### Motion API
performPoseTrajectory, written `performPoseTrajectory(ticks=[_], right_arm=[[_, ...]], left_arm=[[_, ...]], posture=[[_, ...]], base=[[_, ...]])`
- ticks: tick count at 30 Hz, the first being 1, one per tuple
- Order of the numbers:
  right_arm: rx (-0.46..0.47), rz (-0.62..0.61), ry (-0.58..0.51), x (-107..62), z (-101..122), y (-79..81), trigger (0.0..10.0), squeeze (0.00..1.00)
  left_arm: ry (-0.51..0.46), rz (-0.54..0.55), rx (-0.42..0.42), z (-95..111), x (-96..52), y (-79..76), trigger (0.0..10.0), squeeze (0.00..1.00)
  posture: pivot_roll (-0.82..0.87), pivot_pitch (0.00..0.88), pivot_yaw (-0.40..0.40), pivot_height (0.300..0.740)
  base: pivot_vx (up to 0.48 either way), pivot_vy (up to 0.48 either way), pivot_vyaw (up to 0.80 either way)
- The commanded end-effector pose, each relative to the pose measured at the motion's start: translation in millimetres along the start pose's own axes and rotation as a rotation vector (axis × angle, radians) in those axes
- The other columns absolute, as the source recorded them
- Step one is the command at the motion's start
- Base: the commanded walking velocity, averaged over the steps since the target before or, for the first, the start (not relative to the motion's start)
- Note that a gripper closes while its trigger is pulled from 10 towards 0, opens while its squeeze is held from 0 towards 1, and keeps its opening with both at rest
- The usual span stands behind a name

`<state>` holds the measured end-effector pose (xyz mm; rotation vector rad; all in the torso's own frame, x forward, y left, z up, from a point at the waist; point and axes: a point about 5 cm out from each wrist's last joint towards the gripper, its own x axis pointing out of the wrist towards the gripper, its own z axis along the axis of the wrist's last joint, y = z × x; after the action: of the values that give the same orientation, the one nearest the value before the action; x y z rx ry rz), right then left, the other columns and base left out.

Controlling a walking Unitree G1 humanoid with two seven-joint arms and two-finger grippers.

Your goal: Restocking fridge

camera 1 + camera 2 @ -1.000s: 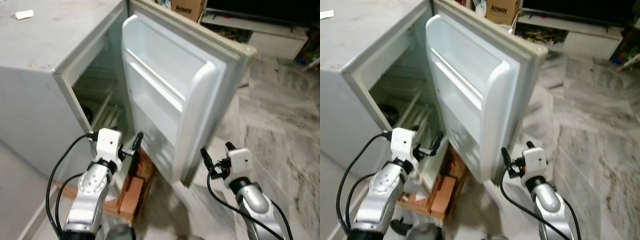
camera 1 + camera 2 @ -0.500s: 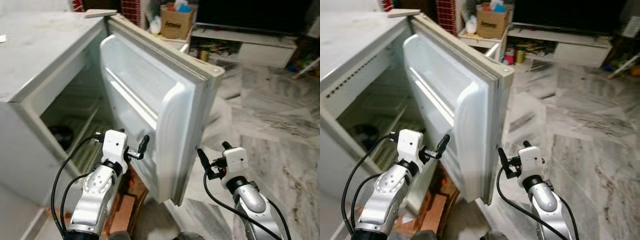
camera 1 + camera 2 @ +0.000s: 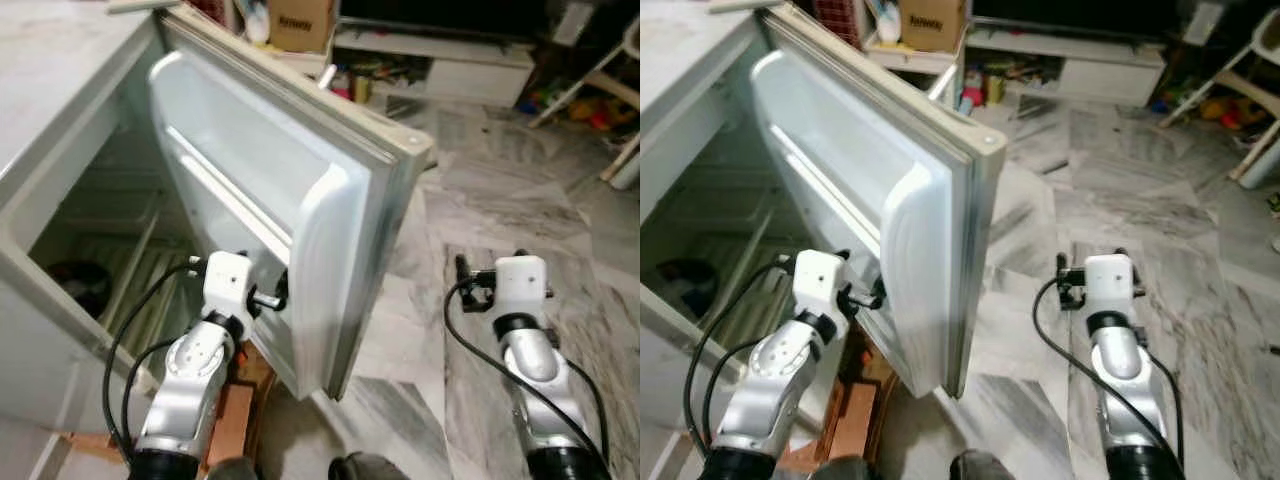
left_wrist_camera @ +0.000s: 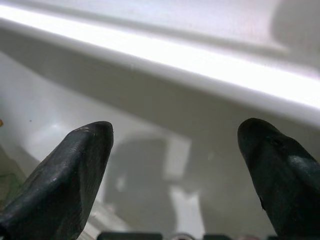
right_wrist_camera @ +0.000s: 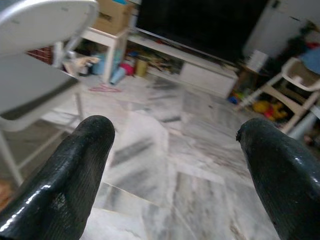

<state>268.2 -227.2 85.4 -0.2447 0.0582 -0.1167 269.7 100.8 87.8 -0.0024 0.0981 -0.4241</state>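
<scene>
Marble floor [image 3: 480,200]; fridge door [image 3: 270,190] behind left gripper [image 3: 280,292] jaws.

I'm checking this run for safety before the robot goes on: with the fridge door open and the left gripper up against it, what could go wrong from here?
1. The left gripper sits open, right against the inner face of the fridge door; a further push may swing the door wider or scrape its liner.
2. The bricks on the floor beneath the door lie near the robot's path, so a step forward may catch them.
3. The right gripper is open and holds nothing to stock.
</scene>
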Motion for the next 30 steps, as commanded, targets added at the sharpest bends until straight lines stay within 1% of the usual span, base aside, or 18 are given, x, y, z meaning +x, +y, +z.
performPoseTrajectory(ticks=[1,3,4,5,6,8,10,13,16,18,20,21,22,23,24,26,27,30], right_arm=[[0.003,-0.004,0.023,-1.6,-6,0.4,10.0,0.0],[0.002,-0.002,0.025,-3.7,-7,2.0,10.0,0.0],[0.0,0.003,0.028,-5.9,-9,4.2,10.0,0.0],[0.002,0.01,0.032,-10.0,-11,8.3,10.0,0.0],[0.002,0.01,0.032,-10.0,-11,8.3,10.0,0.0],[0.004,0.011,0.034,-12.5,-13,10.2,10.0,0.0],[0.003,0.006,0.035,-14.3,-14,10.1,10.0,0.0],[-0.006,-0.019,0.037,-16.4,-16,7.0,10.0,0.0],[-0.012,-0.045,0.042,-17.9,-17,3.8,10.0,0.0],[-0.027,-0.065,0.048,-19.3,-19,1.3,10.0,0.0],[-0.03,-0.095,0.058,-21.9,-21,-0.2,10.0,0.0],[-0.037,-0.117,0.071,-23.9,-23,-1.2,10.0,0.0],[-0.037,-0.117,0.071,-23.9,-23,-1.2,10.0,0.0],[-0.039,-0.122,0.077,-24.3,-23,-1.4,10.0,0.0],[-0.034,-0.125,0.084,-26.2,-24,0.0,10.0,0.0],[-0.027,-0.119,0.086,-27.5,-25,2.0,10.0,0.0],[-0.022,-0.116,0.087,-27.7,-25,2.7,10.0,0.0],[-0.014,-0.085,0.088,-29.1,-27,9.5,10.0,0.0]], left_arm=[[-0.018,-0.067,0.006,5,9.2,-13.6,10.0,0.0],[-0.029,-0.11,0.011,10,17.1,-22.6,10.0,0.0],[-0.04,-0.145,0.02,14,23.0,-29.5,10.0,0.0],[-0.062,-0.201,0.033,21,35.4,-41.9,10.0,0.0],[-0.062,-0.201,0.033,21,35.4,-41.9,10.0,0.0],[-0.078,-0.232,0.042,27,43.7,-49.5,10.0,0.0],[-0.101,-0.278,0.049,36,52.1,-60.8,10.0,0.0],[-0.126,-0.325,0.065,44,58.2,-73.6,10.0,0.0],[-0.129,-0.324,0.074,43,58.3,-74.8,10.0,0.0],[-0.117,-0.291,0.076,38,56.3,-68.8,10.0,0.0],[-0.095,-0.22,0.071,29,50.3,-52.5,10.0,0.0],[-0.078,-0.149,0.06,21,42.6,-35.7,10.0,0.0],[-0.078,-0.149,0.06,21,42.6,-35.7,10.0,0.0],[-0.073,-0.13,0.059,19,40.2,-31.2,10.0,0.0],[-0.062,-0.057,0.061,12,27.7,-13.4,10.0,0.0],[-0.055,-0.017,0.055,9,19.8,-4.1,10.0,0.0],[-0.055,-0.011,0.053,8,18.6,-2.8,10.0,0.0],[-0.04,0.033,0.053,3,7.4,6.1,10.0,0.0]], posture=[[-0.04,0.002,-0.036,0.74],[-0.04,0.002,-0.036,0.74],[-0.05,0.0,-0.034,0.74],[-0.06,0.0,-0.029,0.74],[-0.06,0.0,-0.029,0.74],[-0.06,0.0,-0.027,0.74],[-0.07,0.0,-0.021,0.74],[-0.08,0.0,-0.018,0.74],[-0.08,0.0,-0.016,0.74],[-0.08,0.0,-0.016,0.74],[-0.07,0.0,-0.018,0.74],[-0.06,0.0,-0.02,0.74],[-0.06,0.0,-0.02,0.74],[-0.06,0.0,-0.02,0.74],[-0.04,0.0,-0.026,0.74],[-0.04,0.0,-0.026,0.74],[-0.04,0.0,-0.026,0.74],[-0.04,0.0,-0.026,0.74]], base=[[0.0,0.0,0.0],[0.0,0.0,0.0],[0.0,0.0,0.0],[0.0,0.0,0.0],[0.0,0.0,0.0],[0.0,0.0,0.0],[0.0,0.0,0.0],[0.0,0.0,0.0],[0.0,0.0,0.0],[0.0,0.0,0.0],[0.0,0.0,0.0],[0.0,0.0,0.0],[0.0,0.0,0.0],[0.0,0.0,0.0],[0.0,0.0,-0.54],[0.0,0.0,-0.67],[0.0,0.0,-0.8],[0.0,-0.12,-0.8]])
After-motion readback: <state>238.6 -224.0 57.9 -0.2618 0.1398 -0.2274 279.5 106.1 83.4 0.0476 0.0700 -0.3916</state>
